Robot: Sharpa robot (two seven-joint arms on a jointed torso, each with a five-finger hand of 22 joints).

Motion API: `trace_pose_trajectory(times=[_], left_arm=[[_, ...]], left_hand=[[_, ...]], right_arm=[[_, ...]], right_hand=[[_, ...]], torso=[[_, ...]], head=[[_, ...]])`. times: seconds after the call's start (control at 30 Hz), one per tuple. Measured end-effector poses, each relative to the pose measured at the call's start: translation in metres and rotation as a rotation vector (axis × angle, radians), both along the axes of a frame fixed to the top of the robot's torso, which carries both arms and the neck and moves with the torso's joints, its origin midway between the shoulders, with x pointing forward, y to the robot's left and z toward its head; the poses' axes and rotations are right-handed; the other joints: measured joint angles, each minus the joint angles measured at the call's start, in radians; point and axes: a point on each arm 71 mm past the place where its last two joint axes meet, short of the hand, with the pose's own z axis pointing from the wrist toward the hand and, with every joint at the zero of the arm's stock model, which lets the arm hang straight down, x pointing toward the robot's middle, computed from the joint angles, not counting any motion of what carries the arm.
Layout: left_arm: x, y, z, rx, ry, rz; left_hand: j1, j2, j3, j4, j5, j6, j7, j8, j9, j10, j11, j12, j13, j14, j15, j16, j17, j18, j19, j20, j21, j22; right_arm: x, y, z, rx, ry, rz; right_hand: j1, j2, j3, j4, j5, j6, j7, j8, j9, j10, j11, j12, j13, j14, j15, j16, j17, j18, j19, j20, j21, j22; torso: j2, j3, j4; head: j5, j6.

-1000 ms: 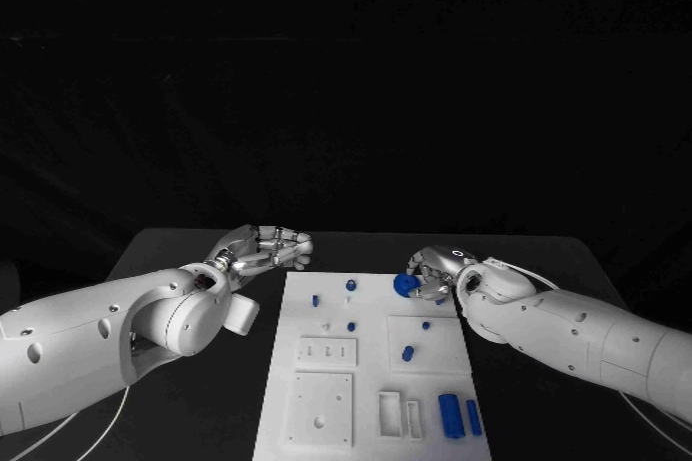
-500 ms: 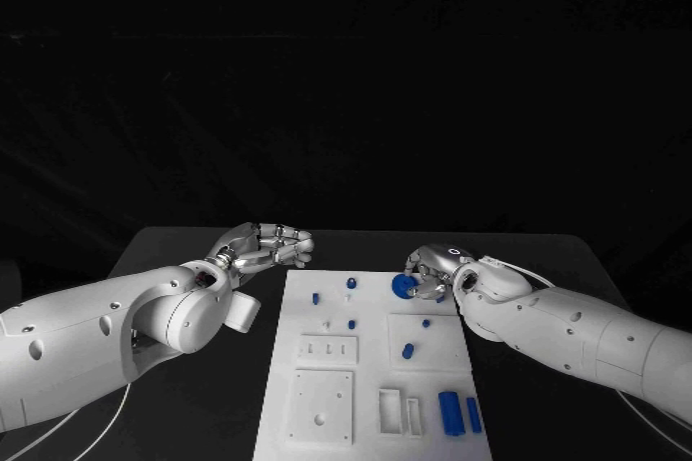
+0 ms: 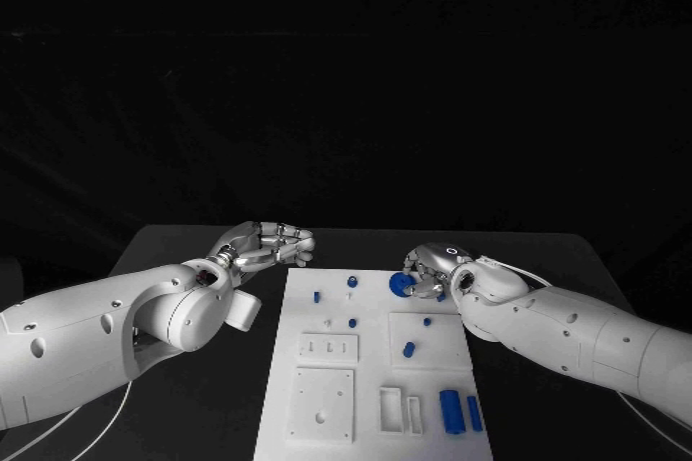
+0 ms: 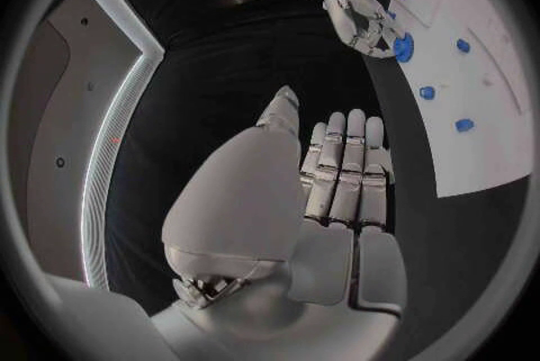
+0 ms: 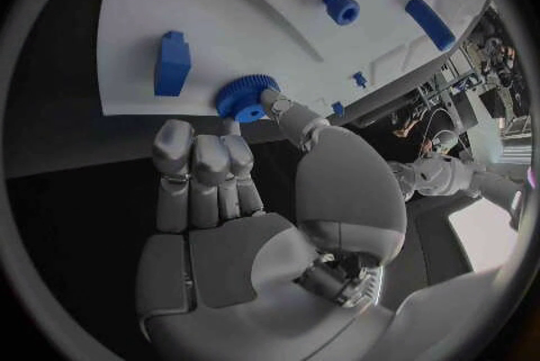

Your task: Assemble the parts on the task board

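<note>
On the near end of the white board [image 3: 372, 381], nearest the robot, two long blue bars [image 3: 459, 413] lie side by side, close beside the right forearm and well short of the right hand. To their left are a pale open frame [image 3: 391, 409] and a square pale plate [image 3: 322, 407], with a smaller plate [image 3: 329, 350] farther on.

Around the middle of the board, a stubby blue piece [image 3: 408, 351] and a smaller blue peg [image 3: 426, 323] sit on a raised white panel, short of the right hand and toward the robot from it. Another small blue peg [image 3: 352, 325] stands left of them, roughly between the two hands.

At the far right edge of the board the right hand [image 3: 427, 271] pinches a blue toothed wheel [image 3: 402, 283] between thumb and a fingertip; the wrist view shows the wheel [image 5: 247, 97] at the board's edge with the other fingers [image 5: 197, 165] curled below it. A blue block [image 5: 172, 63] lies on the board just beyond those fingers.

Two more blue pegs [image 3: 352, 281] stand near the far end, left of the wheel, one of them [image 3: 316, 299] toward the left edge.

The left hand [image 3: 270, 246] hovers over the dark counter [image 3: 173, 249] just off the board's far left corner, grasping nothing, its fingers [image 4: 346, 165] loosely curled inward.
</note>
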Motion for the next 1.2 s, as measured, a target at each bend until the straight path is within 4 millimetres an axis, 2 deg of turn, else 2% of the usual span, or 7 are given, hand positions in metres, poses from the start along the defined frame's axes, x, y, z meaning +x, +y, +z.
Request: trace_pose_trajectory(times=[0.1,0.2,0.47,0.73,0.9,1.07,1.2], left_arm=[[0.0001,-0.0001,0.0,0.0,0.0,0.0],[0.0002,-0.0003,0.0,0.0,0.0,0.0],[0.0004,-0.0007,-0.0001,0.001,0.0,-0.001],[0.0004,-0.0007,-0.0001,0.001,0.0,-0.001],[0.0003,-0.0003,-0.0001,0.001,0.0,-0.001],[0.0002,-0.0005,-0.0001,0.001,0.0,-0.001],[0.0002,-0.0005,-0.0001,0.001,0.0,-0.001]], left_hand=[[0.0,0.0,0.0,0.0,0.0,0.0,0.0,-0.004,0.0,-0.004,0.004,0.0,0.0,0.0,0.0,0.0,0.0,0.0,0.0,0.0,0.0,0.0],[0.0,0.0,0.0,0.0,0.0,0.0,0.0,-0.004,0.0,-0.004,0.004,0.0,0.0,0.0,0.0,0.0,0.0,-0.001,0.0,0.0,0.0,0.0],[0.0,0.0,0.0,0.0,0.0,0.0,0.0,-0.004,0.0,-0.004,0.004,0.0,0.0,0.0,0.0,0.0,0.001,-0.005,0.0,0.0,0.0,0.0],[0.0,0.0,0.0,0.0,0.0,0.0,0.0,-0.004,0.0,-0.004,0.004,0.0,0.0,0.0,0.0,-0.004,0.001,-0.006,0.0,0.0,0.0,0.0],[0.0,0.0,0.0,0.0,0.0,0.0,0.0,-0.004,0.0,-0.004,0.004,0.0,0.0,0.0,0.0,-0.004,0.001,0.004,0.0,0.0,0.0,0.001],[0.0,0.0,0.0,0.0,0.0,0.0,0.0,-0.004,0.0,-0.004,0.004,0.0,0.0,0.0,0.0,-0.004,0.001,0.005,0.0,0.0,0.0,0.0],[0.0,0.0,0.0,0.0,0.0,0.0,0.0,-0.004,0.0,-0.004,0.004,0.0,0.0,0.0,0.0,-0.004,0.002,0.005,0.0,0.0,0.0,0.0]], right_arm=[[-0.0002,0.0004,-0.0001,-0.004,-0.003,0.0],[-0.0002,0.0007,-0.0001,-0.007,-0.006,0.0],[-0.0003,0.0015,-0.0003,-0.01,-0.01,-0.002],[-0.0004,0.0023,-0.0003,-0.01,-0.01,-0.004],[-0.0006,0.0028,-0.0002,-0.01,-0.01,-0.006],[-0.0007,0.004,0.0,-0.016,-0.014,-0.009],[-0.0005,0.0053,0.0006,-0.02,-0.018,-0.013]], right_hand=[[0.0,0.0,-0.001,0.001,0.001,-0.001,0.001,-0.002,-0.002,-0.005,0.001,0.0,0.0,0.004,0.004,0.0,0.001,0.0,-0.005,-0.002,0.0,0.0],[-0.004,-0.004,-0.011,0.003,0.017,-0.01,0.01,-0.01,-0.004,-0.005,0.001,-0.006,-0.002,0.004,0.004,0.0,0.003,0.0,-0.005,-0.002,0.0,0.0],[-0.027,-0.002,-0.029,0.02,0.059,-0.01,0.01,-0.011,-0.004,-0.006,0.001,-0.006,0.0,0.007,0.007,-0.004,0.011,0.0,-0.005,-0.001,0.0,0.0],[-0.031,0.002,-0.033,0.027,0.068,-0.01,0.01,-0.011,-0.001,-0.009,0.004,-0.006,0.005,0.007,0.007,-0.004,0.014,0.0,-0.006,0.0,0.0,0.0],[-0.042,0.013,-0.022,0.047,0.075,0.004,-0.004,-0.001,0.005,-0.008,0.004,-0.005,0.008,0.007,0.008,-0.008,0.019,0.0,-0.006,0.0,0.0,0.0],[-0.042,0.013,0.003,0.072,0.051,0.018,-0.018,0.01,0.013,0.008,-0.012,-0.002,0.012,0.015,0.0,-0.012,0.023,0.0,-0.006,0.0,0.002,0.0],[-0.045,0.011,0.004,0.081,0.048,0.049,-0.028,0.01,0.014,0.011,-0.012,0.001,0.014,0.015,0.0,-0.012,0.026,0.001,-0.006,0.0,0.004,0.0]], torso=[[0.0,-0.0003,-0.0002],[0.0,-0.0003,-0.0004],[0.0,0.0004,-0.0003],[0.0,0.001,-0.0002],[0.0,0.001,-0.0009],[0.0,0.001,-0.0011],[0.0,0.001,-0.001]], head=[[0.0,-0.001],[0.0,-0.001],[0.001,0.0],[0.002,0.001],[0.003,0.001],[0.004,0.0],[0.004,-0.002]])
